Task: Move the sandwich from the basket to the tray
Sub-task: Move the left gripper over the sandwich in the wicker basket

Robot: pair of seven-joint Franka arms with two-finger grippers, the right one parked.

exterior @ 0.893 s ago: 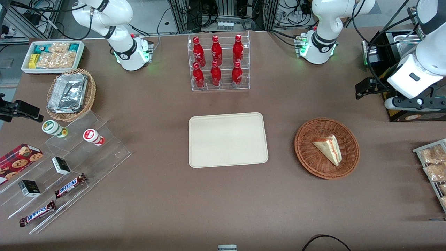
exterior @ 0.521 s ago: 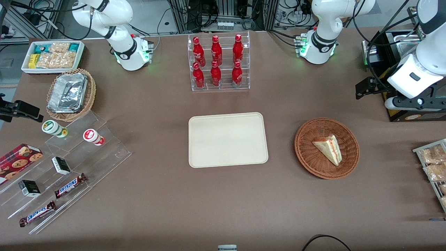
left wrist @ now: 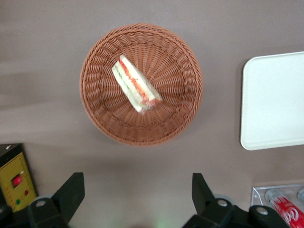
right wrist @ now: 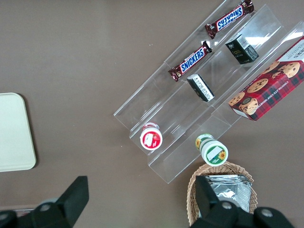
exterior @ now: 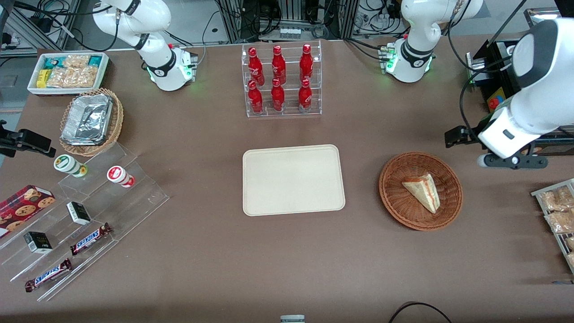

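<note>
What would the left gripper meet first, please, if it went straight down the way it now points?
Probably bare table: the gripper, open, hangs just off the basket rim, not over the sandwich. Depth is unclear, so it might clip the rim.

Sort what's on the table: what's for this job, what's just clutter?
For the job:
sandwich, lying in the basket
tray, bare
hand, open, high above the table beside the basket

Clutter:
cola bottle rack
foil-tray basket
Snickers bars
cookie box
</note>
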